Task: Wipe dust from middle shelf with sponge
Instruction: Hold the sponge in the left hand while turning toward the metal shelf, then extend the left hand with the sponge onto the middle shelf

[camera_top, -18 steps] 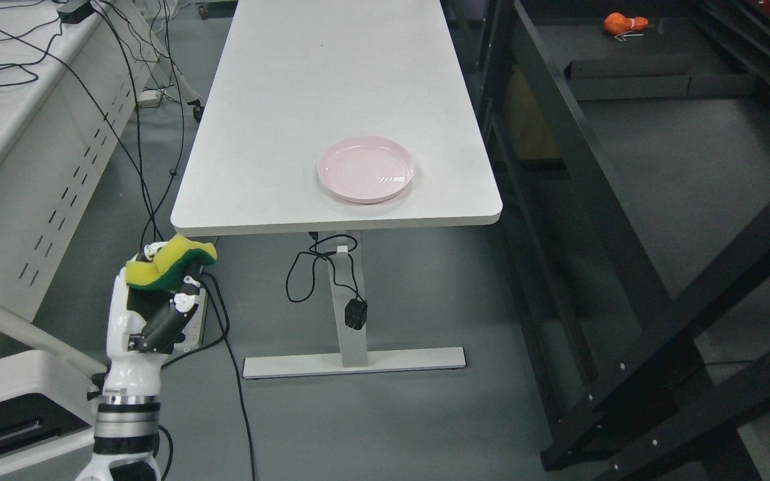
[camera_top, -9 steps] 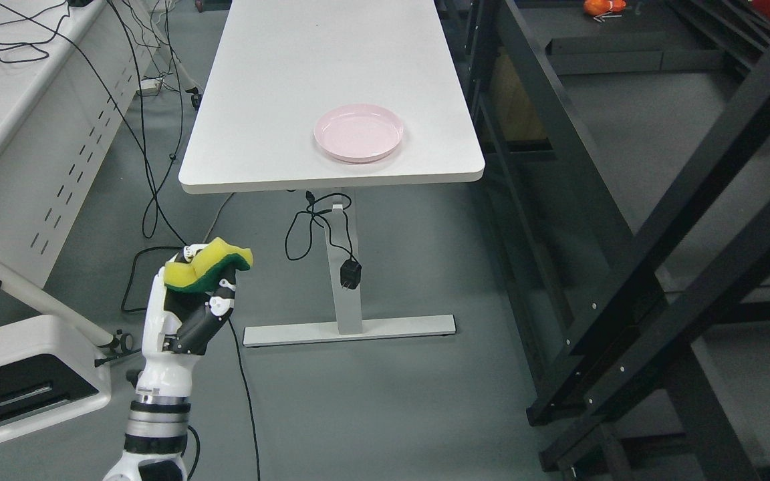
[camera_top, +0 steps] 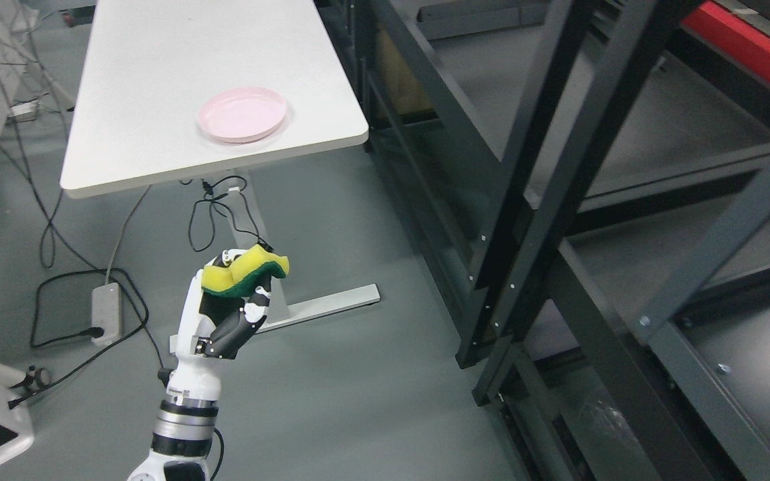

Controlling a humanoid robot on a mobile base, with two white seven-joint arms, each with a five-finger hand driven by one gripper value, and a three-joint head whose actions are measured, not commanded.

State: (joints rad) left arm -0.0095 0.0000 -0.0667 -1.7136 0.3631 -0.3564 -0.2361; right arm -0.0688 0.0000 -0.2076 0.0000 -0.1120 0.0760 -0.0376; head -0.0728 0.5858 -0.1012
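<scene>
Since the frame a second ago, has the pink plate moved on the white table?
No. The pink plate sits near the white table's near right corner as before; the camera swung right.

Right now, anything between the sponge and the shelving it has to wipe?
Only open floor lies between them. The left hand holds the sponge over bare grey floor, and the black shelving stands to its right. The rack's slanting uprights cross in front of the shelf boards, but the hand can reach in through the open front to the right of them.

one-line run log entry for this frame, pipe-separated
left hand: shut on yellow-green sponge, held up over floor | right hand: not in view | dark metal shelf rack: to the right, not touched | pink plate: on white table
</scene>
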